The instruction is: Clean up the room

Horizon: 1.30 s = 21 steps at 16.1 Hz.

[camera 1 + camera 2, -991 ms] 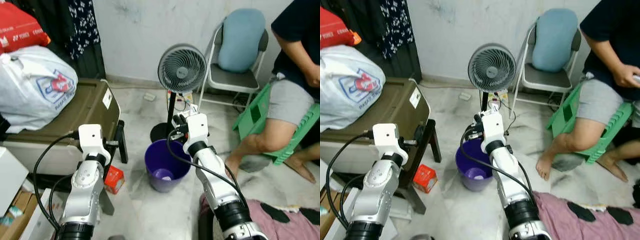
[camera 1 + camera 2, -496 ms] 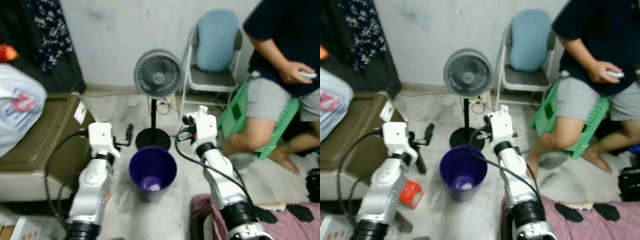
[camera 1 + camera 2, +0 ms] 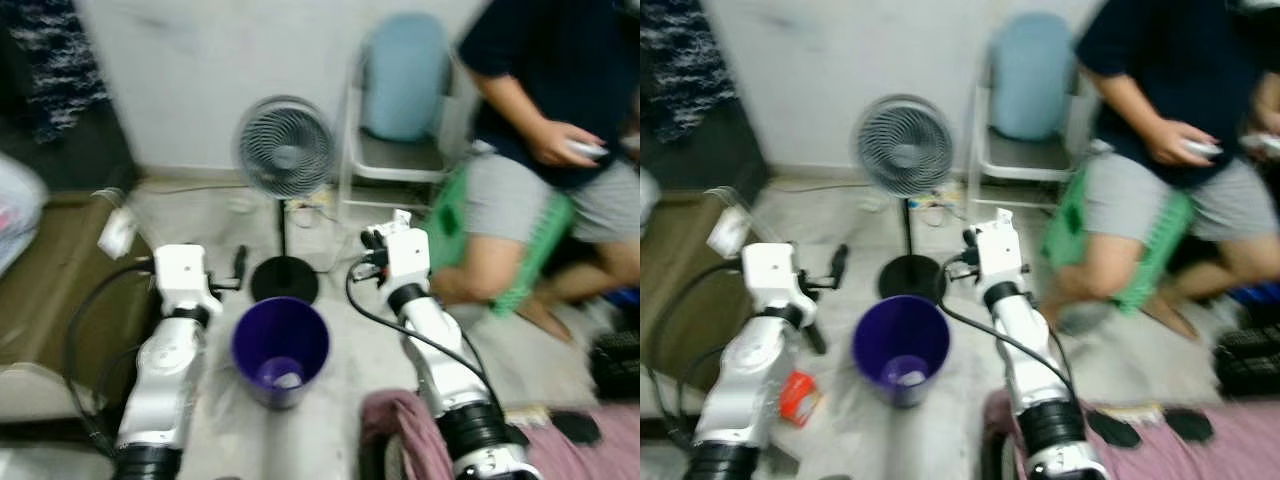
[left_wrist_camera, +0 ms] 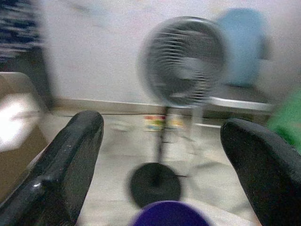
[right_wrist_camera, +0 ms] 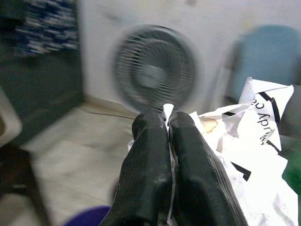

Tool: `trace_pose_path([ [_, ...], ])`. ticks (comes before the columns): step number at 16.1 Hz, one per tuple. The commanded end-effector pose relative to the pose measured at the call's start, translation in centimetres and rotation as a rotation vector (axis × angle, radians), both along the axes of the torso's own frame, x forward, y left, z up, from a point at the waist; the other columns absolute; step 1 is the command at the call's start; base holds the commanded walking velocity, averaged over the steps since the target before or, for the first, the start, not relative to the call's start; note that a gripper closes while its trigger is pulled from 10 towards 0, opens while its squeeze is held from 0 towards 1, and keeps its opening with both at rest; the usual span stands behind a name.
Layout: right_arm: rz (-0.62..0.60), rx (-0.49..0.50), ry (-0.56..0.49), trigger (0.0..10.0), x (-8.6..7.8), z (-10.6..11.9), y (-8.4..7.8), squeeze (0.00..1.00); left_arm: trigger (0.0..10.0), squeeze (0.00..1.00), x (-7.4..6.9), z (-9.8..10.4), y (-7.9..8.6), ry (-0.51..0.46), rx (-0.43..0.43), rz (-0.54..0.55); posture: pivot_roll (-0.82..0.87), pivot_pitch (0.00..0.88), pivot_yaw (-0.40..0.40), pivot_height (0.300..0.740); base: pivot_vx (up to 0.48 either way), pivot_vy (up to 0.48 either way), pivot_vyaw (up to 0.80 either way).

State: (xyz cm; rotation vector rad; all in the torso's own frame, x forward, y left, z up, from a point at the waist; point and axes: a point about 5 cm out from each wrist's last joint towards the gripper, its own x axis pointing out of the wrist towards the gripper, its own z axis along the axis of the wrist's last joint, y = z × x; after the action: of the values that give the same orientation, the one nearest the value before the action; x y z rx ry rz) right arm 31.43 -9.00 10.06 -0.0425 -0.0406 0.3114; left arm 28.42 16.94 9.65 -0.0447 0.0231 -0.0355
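1. The crumpled paper wrapper is white with black print. It looks very light, thin and soft, so I judge it will bend and may tear or slip if held by a loose flap. A better place to hold is the bunched middle, where several folds lie together.

2. The wrapper sits between the two black fingers of the right pincer. The fingers are pressed together on one edge of it, and most of the paper spreads out to one side of them.

3. In the head views the right pincer is held up just beside the purple bin, on its right, not over the opening. I judge that the arm must come a little to the left before letting go.

4. The bin stands on the floor between the two arms, with something pale at its bottom.

5. The left pincer has its fingers wide apart and holds nothing. It points toward the standing fan, near the bin's left rim.

6. Behind the fan is a folding chair; a person sits at the right. The pictures are blurred.
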Motion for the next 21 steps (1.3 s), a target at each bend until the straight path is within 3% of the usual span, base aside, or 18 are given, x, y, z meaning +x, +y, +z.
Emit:
trace_pose_path([
  [1,0.024,0.003,-0.029,10.0,0.2,0.8,0.7,0.0,10.0,0.0,-0.2,0.3,0.0,-0.02,0.038,0.004,0.09,0.0,-0.045,0.74,0.0,0.0,0.77],
  [4,0.025,0.003,-0.027,10.0,0.2,0.8,0.7,0.0,10.0,0.0,-0.7,0.2,-0.6,-0.003,-0.064,-0.081,0.09,0.0,-0.046,0.74,0.0,0.0,0.75],
  [13,0.01,0.031,-0.014,10.0,0.3,0.7,0.8,0.0,10.0,0.0,-1.1,0.4,-1.0,-0.024,-0.039,-0.112,0.09,0.0,-0.045,0.74,0.0,0.0,0.05],
  [21,0.024,0.034,-0.016,10.0,0.3,0.8,0.9,0.0,10.0,0.0,-1.0,0.5,-1.1,-0.032,-0.037,-0.131,0.09,0.0,-0.044,0.74,0.308,0.0,0.0],
])
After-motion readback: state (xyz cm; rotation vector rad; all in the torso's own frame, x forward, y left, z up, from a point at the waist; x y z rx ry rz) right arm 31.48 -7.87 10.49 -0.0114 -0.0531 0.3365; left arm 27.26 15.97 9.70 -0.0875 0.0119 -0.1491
